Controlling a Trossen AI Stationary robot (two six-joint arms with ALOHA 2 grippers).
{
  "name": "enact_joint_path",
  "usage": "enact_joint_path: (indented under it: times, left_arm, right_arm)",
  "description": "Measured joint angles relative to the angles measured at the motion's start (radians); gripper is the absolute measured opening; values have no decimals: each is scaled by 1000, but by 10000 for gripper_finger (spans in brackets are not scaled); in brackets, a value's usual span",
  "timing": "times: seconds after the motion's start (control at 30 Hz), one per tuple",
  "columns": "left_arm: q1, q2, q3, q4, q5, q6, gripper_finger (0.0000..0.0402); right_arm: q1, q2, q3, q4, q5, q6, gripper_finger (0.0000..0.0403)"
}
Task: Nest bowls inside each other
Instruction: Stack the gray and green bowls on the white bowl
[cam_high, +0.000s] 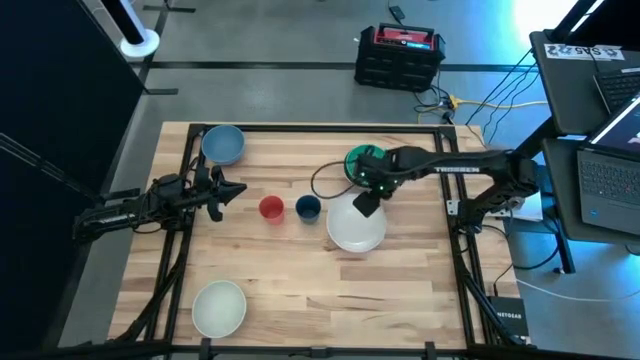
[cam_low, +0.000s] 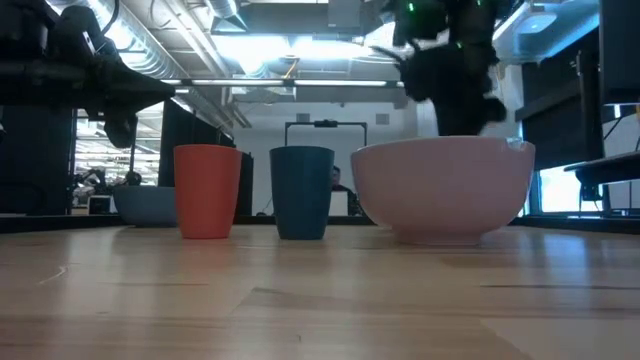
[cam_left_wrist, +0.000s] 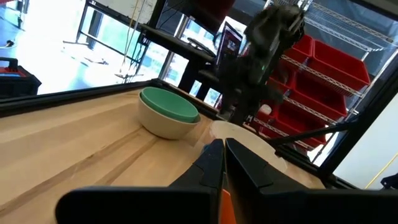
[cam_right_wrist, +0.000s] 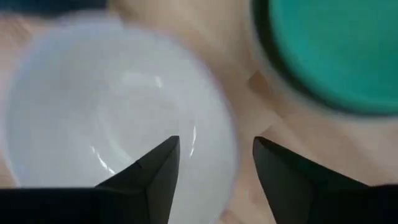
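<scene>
A wide white bowl (cam_high: 356, 228) stands upright on the table right of centre, and also shows in the low view (cam_low: 445, 190). My right gripper (cam_high: 368, 203) hangs open just above its far rim, clear of it (cam_low: 450, 70). Seen from the wrist, its fingers (cam_right_wrist: 214, 155) straddle that rim (cam_right_wrist: 231, 149) from above without touching. Beyond it a green bowl (cam_high: 362, 163) sits inside a cream bowl (cam_left_wrist: 163, 121). A red cup (cam_high: 271, 208) and a navy cup (cam_high: 307, 208) stand side by side at the table's middle. My left gripper (cam_high: 225, 192) waits shut at the left.
A light blue bowl (cam_high: 222, 144) stands at the far left corner. A pale bowl (cam_high: 219, 307) stands near the front left. Black frame rails (cam_high: 185, 260) run along the table's left and right sides. Bare wood lies along the near edge, centre and right.
</scene>
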Motion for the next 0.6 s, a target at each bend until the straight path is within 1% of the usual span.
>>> enact_joint_path:
  times: [0.17,0.37,0.47,0.6]
  left_arm:
    - [0,0,0,-3,0,1,0]
    - [0,0,0,-4,0,-2,0]
    - [0,0,0,-5,0,-4,0]
    - [0,0,0,-5,0,-4,0]
  right_arm:
    - [-37,-2,116,-32,35,-62,188]
    - [-145,182,289,-113,46,-160,190]
    - [-159,262,348,-150,58,-175,190]
    - [-162,319,384,-155,39,-174,190]
